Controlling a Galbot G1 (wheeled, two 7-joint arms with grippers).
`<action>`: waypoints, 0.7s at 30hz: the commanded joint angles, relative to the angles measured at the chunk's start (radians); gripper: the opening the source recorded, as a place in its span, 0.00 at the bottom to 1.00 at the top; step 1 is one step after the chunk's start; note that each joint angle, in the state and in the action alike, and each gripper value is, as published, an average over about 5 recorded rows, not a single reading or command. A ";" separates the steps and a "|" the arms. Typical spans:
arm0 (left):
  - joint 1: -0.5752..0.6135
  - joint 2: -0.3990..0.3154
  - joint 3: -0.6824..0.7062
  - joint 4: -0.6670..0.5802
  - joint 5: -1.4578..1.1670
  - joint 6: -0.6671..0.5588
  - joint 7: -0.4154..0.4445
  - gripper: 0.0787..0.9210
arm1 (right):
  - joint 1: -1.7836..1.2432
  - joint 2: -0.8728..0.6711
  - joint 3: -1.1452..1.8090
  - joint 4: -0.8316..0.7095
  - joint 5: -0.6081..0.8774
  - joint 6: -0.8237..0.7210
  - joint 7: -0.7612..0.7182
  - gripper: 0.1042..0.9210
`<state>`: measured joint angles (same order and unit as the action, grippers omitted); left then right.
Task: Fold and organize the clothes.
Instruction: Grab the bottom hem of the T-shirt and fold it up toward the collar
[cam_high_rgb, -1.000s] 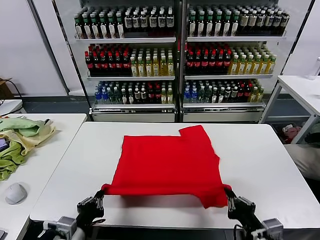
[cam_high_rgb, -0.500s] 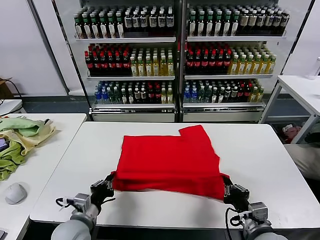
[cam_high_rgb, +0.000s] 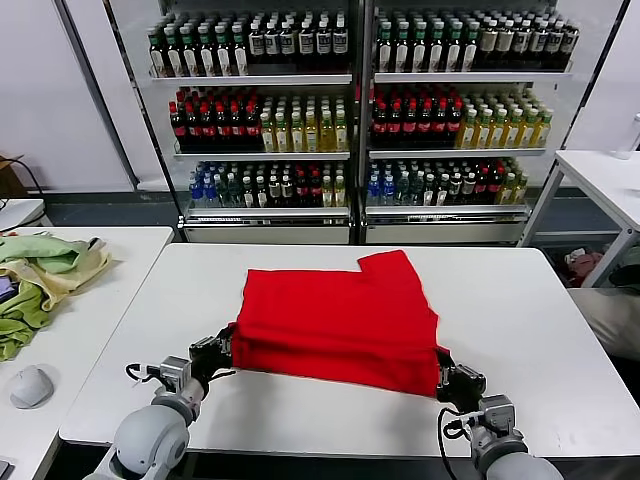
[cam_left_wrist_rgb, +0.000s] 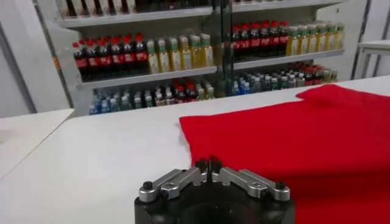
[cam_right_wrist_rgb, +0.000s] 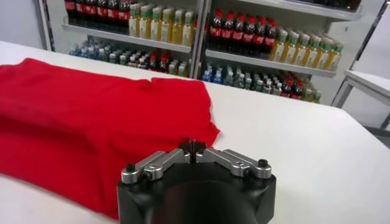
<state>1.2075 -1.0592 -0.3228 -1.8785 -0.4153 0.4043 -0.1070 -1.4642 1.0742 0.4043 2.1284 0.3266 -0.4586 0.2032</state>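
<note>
Stocked drink shelves fill the wall behind a white table, and on that table the red T-shirt lies at the centre. It is already narrowed into a rough rectangle, with one sleeve jutting out at its 1 o'clock corner. No bear print or neck label shows, so the printed side seems to be hidden. The near hem is lifted off the table and carried part of the way toward 12 o'clock over the body of the shirt, so the bottom-to-top fold appears to be in progress and not yet laid down. Judging by this, the side folds are done; what is left is to release the hem, flatten the packet and put it in its place.

The left gripper sits at the shirt's 8 o'clock corner, its fingers pressed together on the hem there. The left wrist view shows the fingertips meeting right at the red fabric's near edge. The right gripper is at the 4 o'clock corner, likewise pinching the hem. In the right wrist view its tips meet against the cloth edge, the shirt spreading away beyond them.

Farther out, at 9 o'clock on a neighbouring table, a heap of pale green and yellow cloths lies untouched, with a computer mouse nearer the robot.
</note>
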 joint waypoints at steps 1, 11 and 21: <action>-0.066 -0.010 0.025 0.110 0.072 0.005 0.041 0.01 | 0.017 0.013 -0.027 -0.027 -0.021 -0.022 0.005 0.02; -0.009 0.020 -0.024 0.073 0.079 0.002 0.040 0.24 | -0.031 0.006 0.039 0.028 -0.012 -0.029 0.003 0.32; 0.158 0.084 -0.159 -0.189 -0.181 0.128 -0.027 0.55 | -0.142 0.002 0.080 0.082 0.007 -0.011 0.007 0.68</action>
<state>1.2342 -1.0181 -0.3776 -1.8606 -0.3912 0.4259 -0.0855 -1.5468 1.0735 0.4595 2.1795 0.3284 -0.4717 0.2083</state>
